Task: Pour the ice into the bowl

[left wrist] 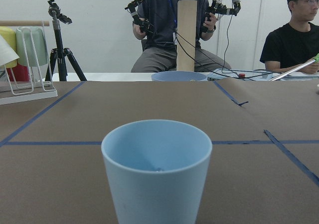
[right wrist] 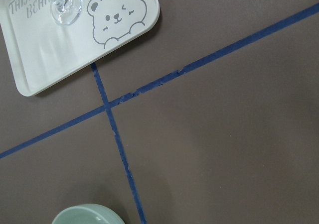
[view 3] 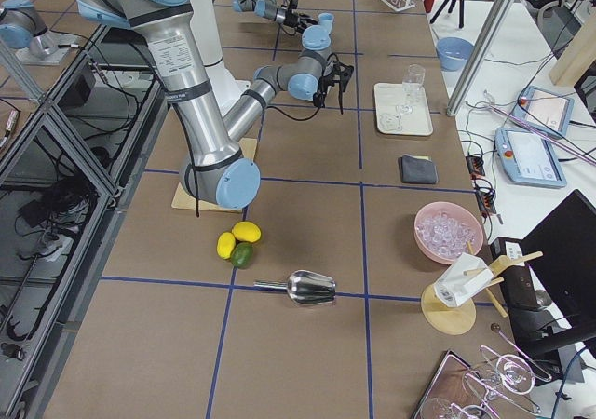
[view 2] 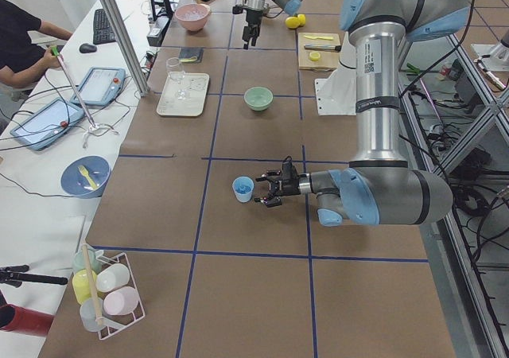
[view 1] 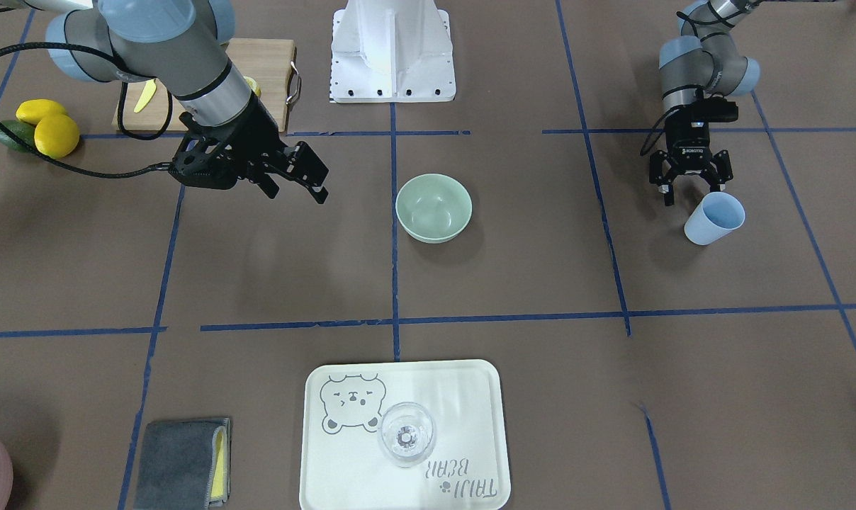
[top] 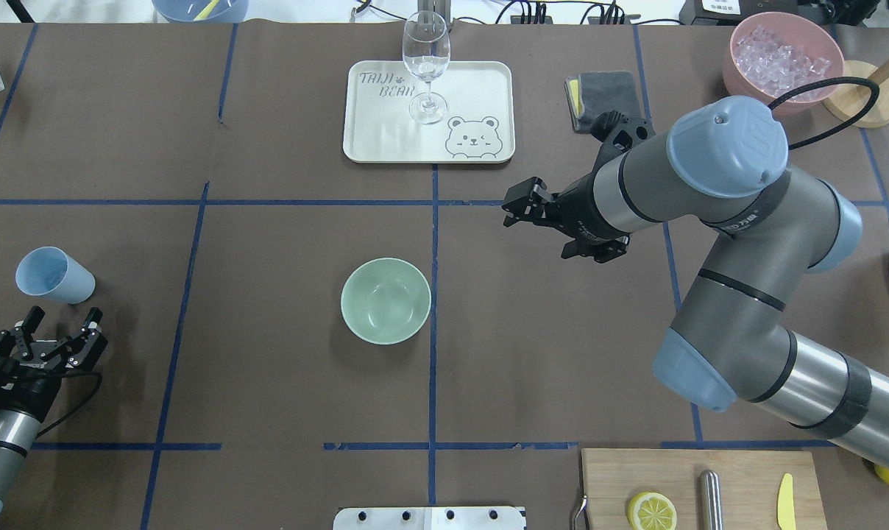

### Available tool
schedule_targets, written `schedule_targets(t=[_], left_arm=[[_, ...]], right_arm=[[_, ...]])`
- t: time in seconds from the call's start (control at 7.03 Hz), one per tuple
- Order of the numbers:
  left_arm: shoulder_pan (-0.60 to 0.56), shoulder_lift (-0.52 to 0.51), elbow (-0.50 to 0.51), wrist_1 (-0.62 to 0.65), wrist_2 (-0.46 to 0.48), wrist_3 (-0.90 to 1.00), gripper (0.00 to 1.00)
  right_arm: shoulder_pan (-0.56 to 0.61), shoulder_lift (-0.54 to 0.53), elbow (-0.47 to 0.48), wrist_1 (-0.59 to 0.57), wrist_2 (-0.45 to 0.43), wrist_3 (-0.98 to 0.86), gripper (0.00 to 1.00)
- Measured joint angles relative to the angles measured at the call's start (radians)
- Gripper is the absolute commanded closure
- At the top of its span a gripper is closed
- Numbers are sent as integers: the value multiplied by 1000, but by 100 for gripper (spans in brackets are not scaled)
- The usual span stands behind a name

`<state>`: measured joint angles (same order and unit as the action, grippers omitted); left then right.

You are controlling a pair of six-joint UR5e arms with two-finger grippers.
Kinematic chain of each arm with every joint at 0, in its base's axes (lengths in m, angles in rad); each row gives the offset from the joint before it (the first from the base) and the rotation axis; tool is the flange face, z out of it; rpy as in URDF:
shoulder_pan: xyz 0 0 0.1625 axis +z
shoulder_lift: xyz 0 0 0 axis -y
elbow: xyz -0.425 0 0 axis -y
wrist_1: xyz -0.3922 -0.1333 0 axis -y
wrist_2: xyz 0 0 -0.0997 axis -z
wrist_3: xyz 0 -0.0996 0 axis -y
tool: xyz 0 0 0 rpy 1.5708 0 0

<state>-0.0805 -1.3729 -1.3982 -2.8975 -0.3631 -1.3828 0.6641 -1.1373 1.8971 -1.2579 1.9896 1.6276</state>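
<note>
Ice (top: 779,51): a heap of clear cubes in the pink container (top: 739,82), upper right of the overhead view; the heap has no single long axis.
Bowl (top: 385,300): centre of the overhead view, upright, mouth up, round; just left of a vertical blue tape line.
Between ice and bowl: the right arm's grey forearm crosses this stretch; a grey cloth (top: 610,99) lies near the pink container, to its left.
Surroundings: tray (top: 481,85) bearing a wine glass (top: 425,66), upper centre; light blue cup (top: 51,274), upright, far left.
Right gripper (top: 516,205): jaws apart, clasping nothing, above the table up and right of the bowl.
Left gripper (top: 62,318): jaws wide apart, clasping nothing, just below the cup, lower left.
</note>
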Motion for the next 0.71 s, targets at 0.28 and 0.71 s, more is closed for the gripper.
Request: schedule_targets(t=[0.28,0.71], left_arm=[[-15,-4,8,2,-9,0,1],[-55,-6,22,4,-50,0,1]], right_arm=[[0,0,0,0,0,0,0],[0,-3,2,0,0,0,0]])
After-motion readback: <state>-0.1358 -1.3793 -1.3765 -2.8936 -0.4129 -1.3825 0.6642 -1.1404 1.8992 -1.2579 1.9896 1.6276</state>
